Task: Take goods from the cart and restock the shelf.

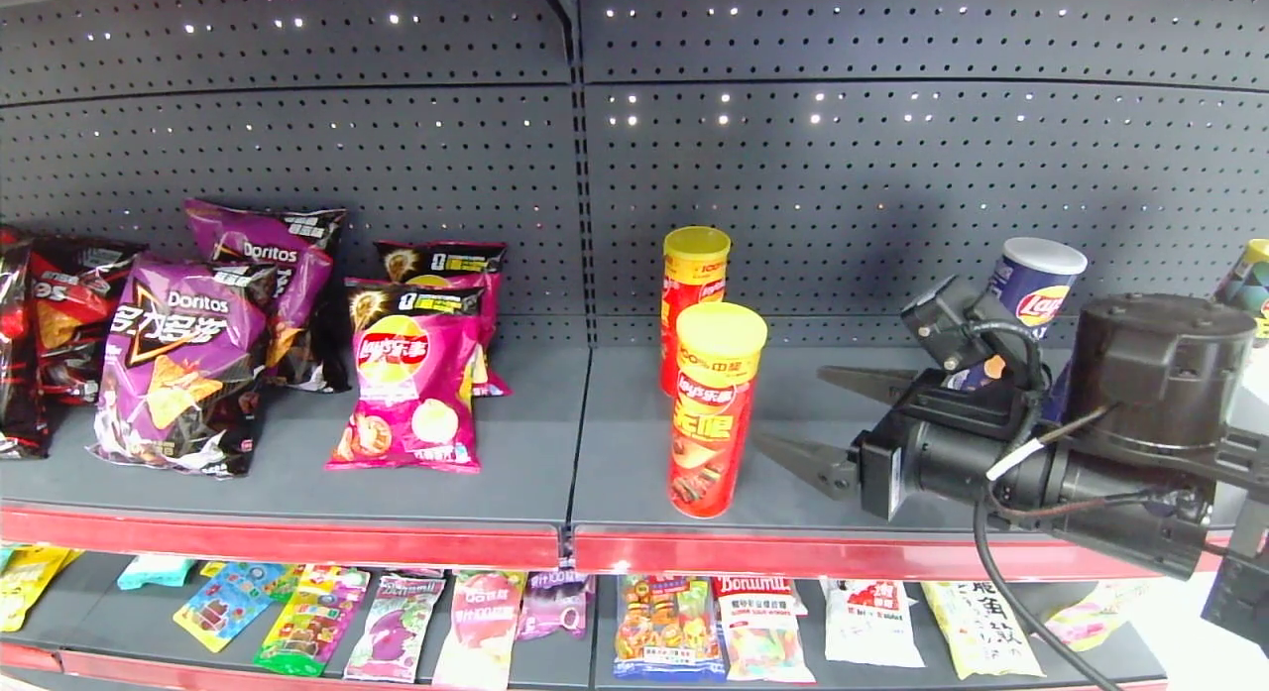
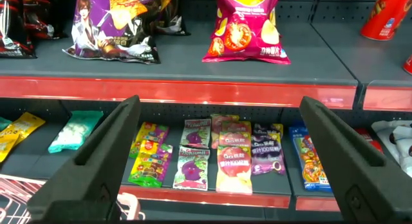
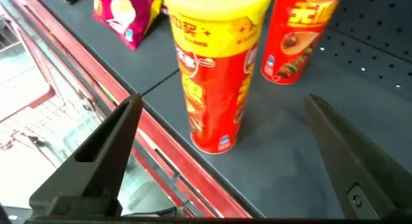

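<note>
Two red chip cans with yellow lids stand on the grey shelf (image 1: pixel 516 453), the front can (image 1: pixel 716 413) near the red edge and the rear can (image 1: pixel 692 294) behind it. My right gripper (image 1: pixel 793 408) hangs open and empty just right of the front can, fingers pointing at it. From the right wrist, the front can (image 3: pixel 215 76) stands just beyond the open right gripper (image 3: pixel 223 102), with the rear can (image 3: pixel 299 37) farther back. My left gripper (image 2: pixel 220 108) is open and empty, out in front of the shelf's red edge, facing the lower shelf.
Purple chip bags (image 1: pixel 183 364) and pink chip bags (image 1: pixel 411 389) fill the shelf's left half. A blue can (image 1: pixel 1031 294) stands behind my right arm. Flat snack packs (image 1: pixel 694 627) line the lower shelf. The white wire cart (image 3: pixel 26 121) is below the shelf edge.
</note>
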`<state>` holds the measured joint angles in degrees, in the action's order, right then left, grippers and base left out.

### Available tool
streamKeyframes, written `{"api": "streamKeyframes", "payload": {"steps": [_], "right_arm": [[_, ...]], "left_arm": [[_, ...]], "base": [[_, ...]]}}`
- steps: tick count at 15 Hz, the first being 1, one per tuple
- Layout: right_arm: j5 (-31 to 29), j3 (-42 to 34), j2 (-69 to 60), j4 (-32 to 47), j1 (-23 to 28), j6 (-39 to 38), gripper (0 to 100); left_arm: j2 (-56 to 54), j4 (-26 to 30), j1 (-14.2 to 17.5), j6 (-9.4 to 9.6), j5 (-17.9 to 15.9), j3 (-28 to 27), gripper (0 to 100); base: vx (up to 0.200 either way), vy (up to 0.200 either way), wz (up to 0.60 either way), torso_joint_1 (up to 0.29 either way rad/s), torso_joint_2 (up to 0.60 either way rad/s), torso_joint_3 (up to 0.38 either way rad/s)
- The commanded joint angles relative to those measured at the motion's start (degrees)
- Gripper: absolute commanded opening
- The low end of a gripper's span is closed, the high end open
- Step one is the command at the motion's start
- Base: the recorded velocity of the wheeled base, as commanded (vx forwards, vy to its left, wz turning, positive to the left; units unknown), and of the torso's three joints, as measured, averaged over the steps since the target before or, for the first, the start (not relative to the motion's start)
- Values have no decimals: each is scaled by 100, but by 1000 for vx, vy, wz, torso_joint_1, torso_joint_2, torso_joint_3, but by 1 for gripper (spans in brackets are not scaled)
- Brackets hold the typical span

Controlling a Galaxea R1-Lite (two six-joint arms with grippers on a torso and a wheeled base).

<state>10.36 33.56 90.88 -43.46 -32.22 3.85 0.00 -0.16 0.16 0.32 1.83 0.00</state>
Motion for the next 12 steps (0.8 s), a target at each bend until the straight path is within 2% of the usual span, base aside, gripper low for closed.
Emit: {"api": "streamKeyframes", "payload": {"steps": [1, 4, 12], "right_arm": [[18, 221, 220, -13, 32, -25, 100], [18, 555, 457, -93, 75, -34, 100], [27, 731, 782, -207, 58, -34, 100]], "left_arm": [[9, -2, 2, -5, 2, 0, 100], [9, -2, 2, -5, 2, 0, 100], [9, -2, 2, -5, 2, 0, 100]], "base": [[0, 0, 0, 0, 0, 0], [0, 0, 0, 0, 0, 0], [0, 0, 0, 0, 0, 0]]}}
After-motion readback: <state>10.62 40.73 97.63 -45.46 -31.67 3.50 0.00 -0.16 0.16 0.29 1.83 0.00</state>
